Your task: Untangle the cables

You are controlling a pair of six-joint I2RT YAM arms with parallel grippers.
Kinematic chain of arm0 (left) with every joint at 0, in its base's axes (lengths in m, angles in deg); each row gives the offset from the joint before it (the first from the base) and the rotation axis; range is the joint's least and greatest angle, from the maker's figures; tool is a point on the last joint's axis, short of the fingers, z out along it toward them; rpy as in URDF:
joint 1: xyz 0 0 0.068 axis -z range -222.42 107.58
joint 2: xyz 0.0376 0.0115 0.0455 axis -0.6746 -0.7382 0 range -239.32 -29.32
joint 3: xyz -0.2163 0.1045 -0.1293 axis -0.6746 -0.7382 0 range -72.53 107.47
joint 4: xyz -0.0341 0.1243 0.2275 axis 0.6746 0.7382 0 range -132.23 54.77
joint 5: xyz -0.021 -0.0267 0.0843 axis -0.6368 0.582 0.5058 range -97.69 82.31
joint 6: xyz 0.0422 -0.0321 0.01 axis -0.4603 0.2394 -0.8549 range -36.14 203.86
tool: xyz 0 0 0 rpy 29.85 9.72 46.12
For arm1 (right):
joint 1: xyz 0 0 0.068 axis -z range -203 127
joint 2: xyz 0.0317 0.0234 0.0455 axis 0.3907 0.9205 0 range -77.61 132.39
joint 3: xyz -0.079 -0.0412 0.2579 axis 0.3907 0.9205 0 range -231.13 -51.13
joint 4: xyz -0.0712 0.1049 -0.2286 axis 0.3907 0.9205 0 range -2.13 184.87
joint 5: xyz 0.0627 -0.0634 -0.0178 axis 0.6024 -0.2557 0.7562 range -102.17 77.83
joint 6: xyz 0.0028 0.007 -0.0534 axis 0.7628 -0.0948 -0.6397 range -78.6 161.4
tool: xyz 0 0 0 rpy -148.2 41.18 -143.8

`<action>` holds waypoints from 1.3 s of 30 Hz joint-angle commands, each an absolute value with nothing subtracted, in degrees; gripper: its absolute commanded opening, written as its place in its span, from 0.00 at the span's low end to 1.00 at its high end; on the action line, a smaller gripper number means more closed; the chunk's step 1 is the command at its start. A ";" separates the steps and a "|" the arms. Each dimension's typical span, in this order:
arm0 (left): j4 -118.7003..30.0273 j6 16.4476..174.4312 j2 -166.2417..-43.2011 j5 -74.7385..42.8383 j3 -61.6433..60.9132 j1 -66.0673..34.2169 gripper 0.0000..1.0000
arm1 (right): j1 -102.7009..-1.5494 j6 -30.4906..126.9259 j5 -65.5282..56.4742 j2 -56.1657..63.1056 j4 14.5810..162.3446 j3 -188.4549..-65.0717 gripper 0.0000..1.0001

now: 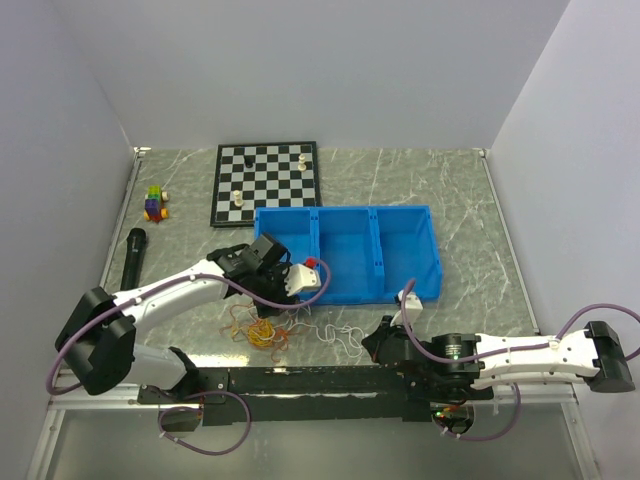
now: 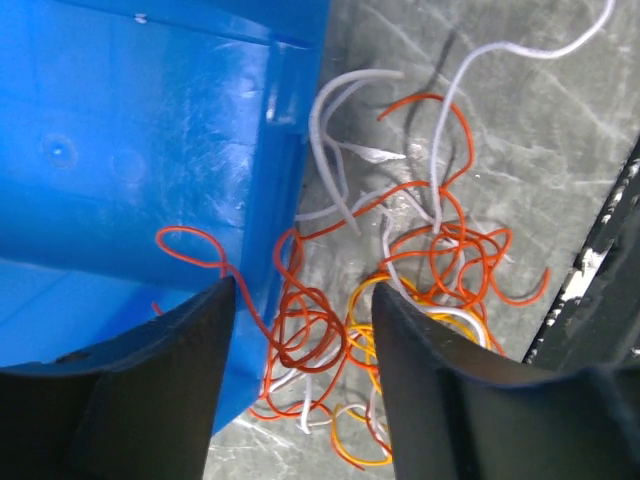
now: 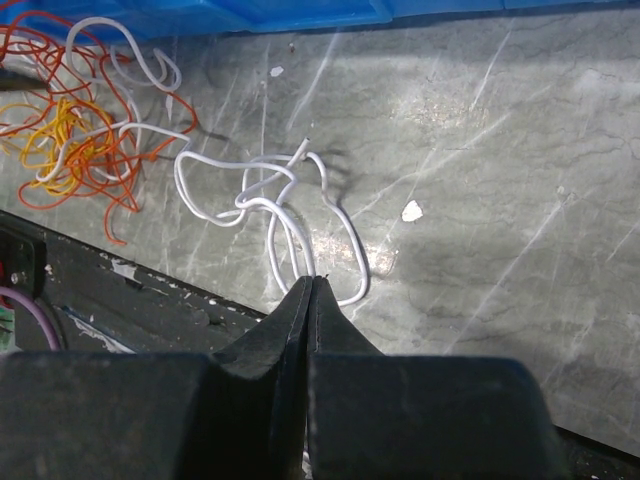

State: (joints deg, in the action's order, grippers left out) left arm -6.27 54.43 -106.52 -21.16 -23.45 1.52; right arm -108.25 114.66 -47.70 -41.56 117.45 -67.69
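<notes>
The cables lie as a tangle [image 1: 262,330] of orange, red, yellow and white wires on the table, just in front of the blue bin's left end. My left gripper [image 1: 305,283] hangs above it. In the left wrist view it [image 2: 302,290] is open, with the red and orange loops [image 2: 310,340] below, between the jaws. A white cable [image 3: 270,190] trails right from the tangle [image 3: 70,140]. My right gripper [image 3: 312,280] is shut, and strands of this white cable run into its fingertips. It sits low at the table's front edge [image 1: 372,345].
A blue three-compartment bin [image 1: 345,210] stands mid-table; its wall [image 2: 150,150] is beside my left fingers. A chessboard [image 1: 265,185] with a few pieces lies behind it. Toy blocks [image 1: 155,205] and a black stick-like object [image 1: 133,255] lie at left. The black base rail [image 3: 120,300] runs along the front.
</notes>
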 commanded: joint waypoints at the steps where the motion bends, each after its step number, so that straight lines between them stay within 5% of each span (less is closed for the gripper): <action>1: -9.01 54.41 -104.47 -19.91 -22.44 1.61 0.50 | -108.78 115.49 -48.73 -42.37 116.43 -68.18 0.00; 5: -9.80 54.59 -102.97 -18.33 -22.35 1.70 0.19 | -108.78 115.49 -48.64 -42.19 115.99 -68.09 0.00; 9: -10.06 54.94 -102.62 -16.75 -22.70 1.78 0.01 | -108.78 115.14 -48.82 -41.75 115.82 -68.44 0.00; 27: 2.42 58.81 -95.50 -13.40 10.69 1.78 0.01 | -108.87 114.97 -48.55 -42.28 116.70 -68.36 0.00; 39: -10.50 63.03 -93.38 -7.86 5.96 1.70 0.01 | -108.87 115.06 -47.85 -41.75 115.29 -67.83 0.00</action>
